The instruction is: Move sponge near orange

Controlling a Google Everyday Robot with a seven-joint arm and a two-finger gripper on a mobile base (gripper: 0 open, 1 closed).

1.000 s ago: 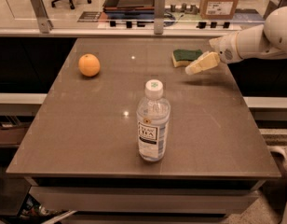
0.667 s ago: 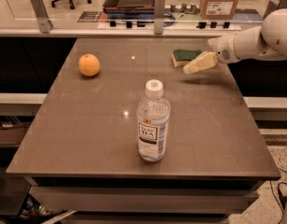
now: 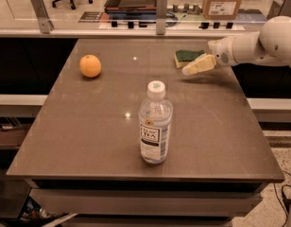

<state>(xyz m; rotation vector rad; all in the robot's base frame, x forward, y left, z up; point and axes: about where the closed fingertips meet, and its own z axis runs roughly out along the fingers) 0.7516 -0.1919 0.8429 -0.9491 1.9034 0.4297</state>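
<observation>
Sponge (image 3: 187,56): flat, near the table's (image 3: 89,126) far right corner.
Orange (image 3: 90,65): near the far left corner, well apart from the sponge.
Gripper (image 3: 186,71): just beside the sponge's front edge; grip cannot be told.
Bottle (image 3: 155,124): upright, mid-table.

The white rounded arm (image 3: 273,41) reaches in from the right, its cream two-finger gripper (image 3: 198,64) tilted down-left, just above the brown surface (image 3: 89,126).

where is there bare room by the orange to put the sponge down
Bare table lies right of and in front of the orange: widest between it and the bottle, and along the back toward the sponge. The front left corner is free too. Crowded only at back right, where the gripper hangs beside the sponge.
</observation>
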